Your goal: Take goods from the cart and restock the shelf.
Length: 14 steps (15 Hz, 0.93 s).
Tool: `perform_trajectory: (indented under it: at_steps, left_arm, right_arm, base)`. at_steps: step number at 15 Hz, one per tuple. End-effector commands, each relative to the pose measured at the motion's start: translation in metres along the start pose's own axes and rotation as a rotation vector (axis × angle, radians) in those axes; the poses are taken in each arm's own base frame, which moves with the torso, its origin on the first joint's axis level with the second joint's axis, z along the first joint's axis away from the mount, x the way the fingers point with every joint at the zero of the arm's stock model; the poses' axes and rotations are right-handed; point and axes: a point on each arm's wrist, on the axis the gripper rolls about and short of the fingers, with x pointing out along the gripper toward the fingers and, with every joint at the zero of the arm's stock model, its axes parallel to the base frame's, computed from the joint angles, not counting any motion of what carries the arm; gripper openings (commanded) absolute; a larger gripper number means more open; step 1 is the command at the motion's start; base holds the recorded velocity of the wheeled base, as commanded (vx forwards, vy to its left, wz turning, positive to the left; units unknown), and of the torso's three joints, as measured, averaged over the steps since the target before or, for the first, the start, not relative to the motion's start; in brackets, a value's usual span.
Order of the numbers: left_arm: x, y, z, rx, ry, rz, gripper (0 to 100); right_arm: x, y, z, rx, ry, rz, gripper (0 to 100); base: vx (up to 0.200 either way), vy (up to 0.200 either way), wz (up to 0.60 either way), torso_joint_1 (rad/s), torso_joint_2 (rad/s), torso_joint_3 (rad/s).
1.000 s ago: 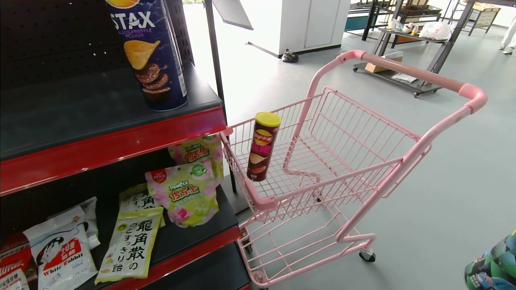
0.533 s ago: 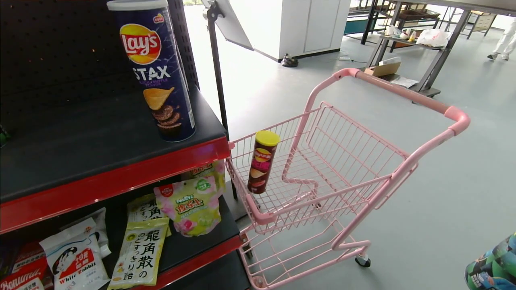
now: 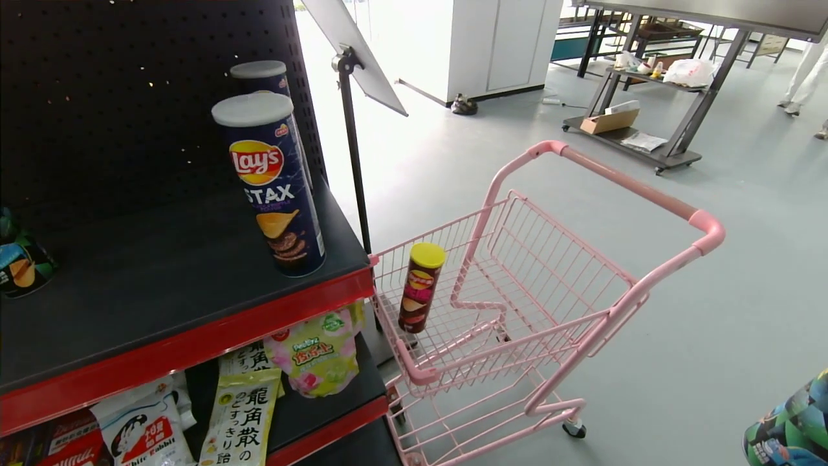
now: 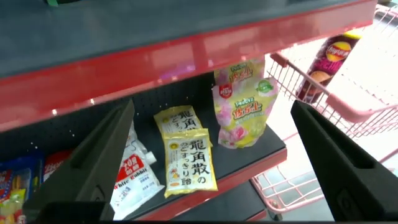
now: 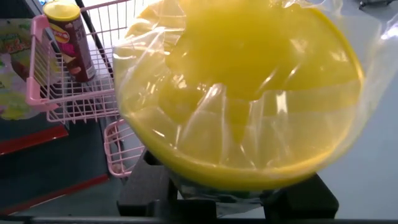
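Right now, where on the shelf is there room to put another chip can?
The top shelf is bare between the blue chip can and the colourful can at its left end; the yellow-lidded can in the right gripper might fit there. The lower shelf is crowded with snack bags. The cart basket is bare beside the maroon can.

yellow-lidded can: blurred, close against the right wrist camera; lid and plastic film hide its body
rear blue can: body hidden behind the front blue can
patterned can: cut off by the head view's left edge
corner item: cut off at the lower right, kind unclear
snack bags: tops under the red shelf lip, bottoms cut off
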Motion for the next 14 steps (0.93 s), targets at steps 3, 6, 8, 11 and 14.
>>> perform_trajectory:
  at_steps: [3, 6, 8, 11, 14]
  left_arm:
    - [0.0001, 0.0000, -0.0001, 0.000, 0.002, 0.001, 100]
    - [0.0001, 0.0000, 0.0001, 0.000, 0.000, 0.001, 100]
    - [0.0001, 0.0000, 0.0001, 0.000, 0.000, 0.001, 100]
    - [0.0001, 0.0000, 0.0001, 0.000, 0.000, 0.001, 100]
    - [0.0001, 0.0000, 0.0001, 0.000, 0.000, 0.001, 100]
  right_arm:
    - [0.0030, 0.0004, 0.0001, -0.004, 0.015, 0.007, 0]
    - [0.0033, 0.0006, -0.0020, -0.006, 0.021, 0.008, 0]
    - [0.0033, 0.0006, -0.0019, -0.015, 0.020, 0.008, 0]
    - [0.0033, 0.0007, -0.0020, -0.018, 0.021, 0.010, 0]
    - [0.0036, 0.0008, -0.0033, -0.035, 0.026, 0.009, 0]
  base:
    - [0.000, 0.000, 0.00, 0.230, -0.59, -0.364]
    - [0.000, 0.000, 0.00, 0.173, -0.42, -0.258]
    - [0.000, 0.000, 0.00, 0.161, -0.38, -0.232]
    - [0.000, 0.000, 0.00, 0.155, -0.37, -0.222]
    - [0.000, 0.000, 0.00, 0.154, -0.36, -0.217]
